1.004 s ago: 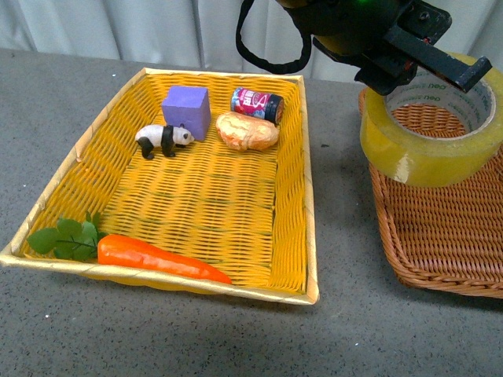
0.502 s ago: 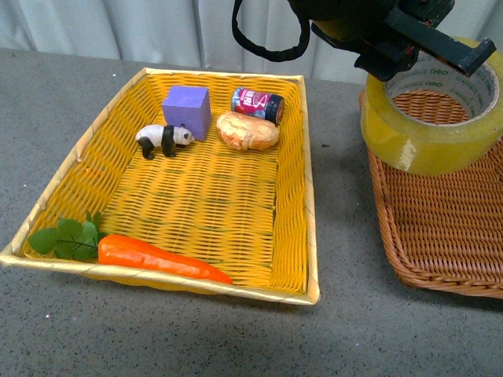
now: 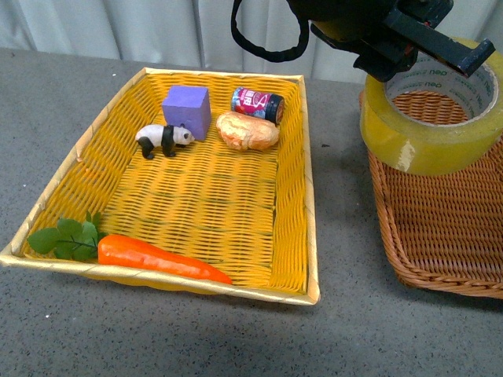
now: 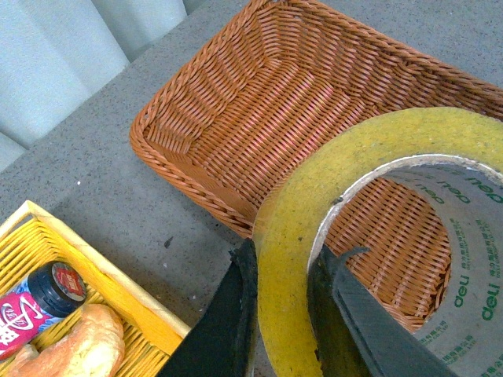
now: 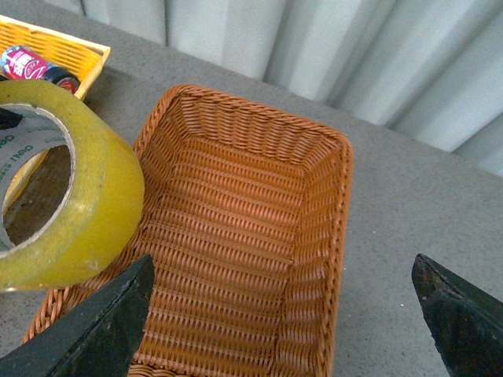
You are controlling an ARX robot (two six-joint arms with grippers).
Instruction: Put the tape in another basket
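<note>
Bright, even, soft overhead light; faint shadows, no glare, all views sharp.

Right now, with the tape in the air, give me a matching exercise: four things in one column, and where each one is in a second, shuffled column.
Things:
1. tape
2. carrot
3. panda
4. can

Places:
A. standing beside the purple block
B. clamped in the left gripper, over the brown basket
C. lying along the near rim of the yellow basket
D. on its side next to the bread

Pairs: 1-B, 2-C, 3-A, 4-D
</note>
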